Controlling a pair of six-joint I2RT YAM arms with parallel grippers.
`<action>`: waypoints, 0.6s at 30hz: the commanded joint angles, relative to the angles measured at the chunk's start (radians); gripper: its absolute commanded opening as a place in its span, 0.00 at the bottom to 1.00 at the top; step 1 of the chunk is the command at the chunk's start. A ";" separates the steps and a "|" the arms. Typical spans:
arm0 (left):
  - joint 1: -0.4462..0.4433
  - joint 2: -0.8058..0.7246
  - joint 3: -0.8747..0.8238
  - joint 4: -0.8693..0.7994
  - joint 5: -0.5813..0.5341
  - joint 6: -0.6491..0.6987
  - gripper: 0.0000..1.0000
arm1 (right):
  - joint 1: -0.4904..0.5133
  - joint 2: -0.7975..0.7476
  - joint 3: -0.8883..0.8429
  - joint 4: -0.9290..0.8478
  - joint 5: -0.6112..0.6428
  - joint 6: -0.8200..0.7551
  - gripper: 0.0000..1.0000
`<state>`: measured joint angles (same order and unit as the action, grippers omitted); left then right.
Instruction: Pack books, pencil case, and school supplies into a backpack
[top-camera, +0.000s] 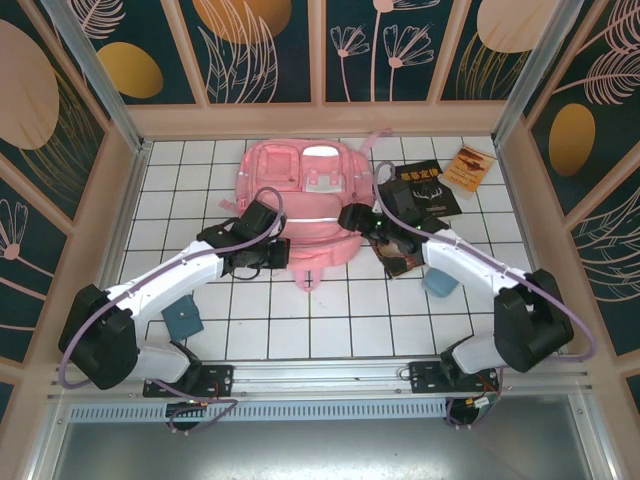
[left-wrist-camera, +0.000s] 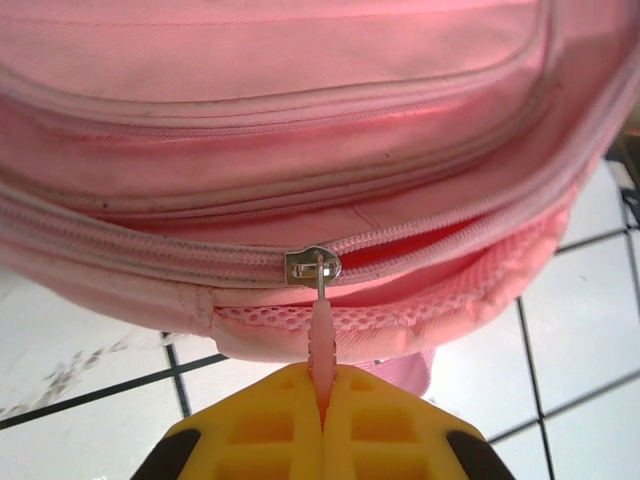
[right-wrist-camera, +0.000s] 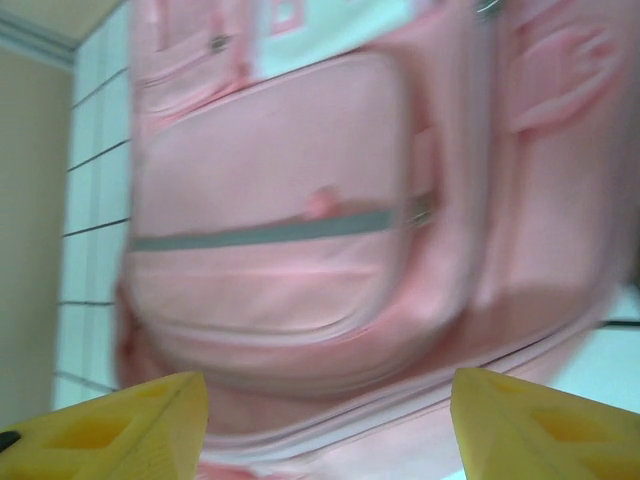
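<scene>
The pink backpack (top-camera: 300, 190) lies flat at the back middle of the tiled table. My left gripper (left-wrist-camera: 322, 385) is shut on the pink zipper pull (left-wrist-camera: 321, 335), which hangs from the metal slider (left-wrist-camera: 313, 266); right of the slider the zipper gapes. In the top view this gripper (top-camera: 272, 256) sits at the bag's near edge. My right gripper (right-wrist-camera: 330, 425) is open over the blurred backpack (right-wrist-camera: 270, 180), at the bag's right side (top-camera: 352, 216). The black book (top-camera: 425, 190), the orange-brown booklet (top-camera: 468, 166) and a dark brownish book (top-camera: 400, 255) lie to the right.
A blue-teal pouch (top-camera: 183, 320) lies beside my left arm. A lighter blue item (top-camera: 440, 283) peeks from under my right forearm. I cannot tell which of them is the pencil case. Wooden walls close in the table on three sides.
</scene>
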<state>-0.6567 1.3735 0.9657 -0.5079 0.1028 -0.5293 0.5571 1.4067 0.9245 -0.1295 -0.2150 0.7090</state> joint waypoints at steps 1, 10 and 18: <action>-0.008 -0.041 0.024 0.088 0.121 0.087 0.00 | 0.061 -0.006 -0.040 -0.047 -0.030 0.199 0.66; -0.016 -0.009 -0.011 0.153 0.177 0.130 0.00 | 0.204 0.023 -0.068 -0.024 0.023 0.576 0.66; -0.017 0.008 0.001 0.141 0.201 0.176 0.00 | 0.285 0.078 -0.094 -0.025 0.126 0.726 0.53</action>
<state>-0.6678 1.3926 0.9539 -0.4404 0.2527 -0.4026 0.8185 1.4803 0.8356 -0.1429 -0.1532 1.3354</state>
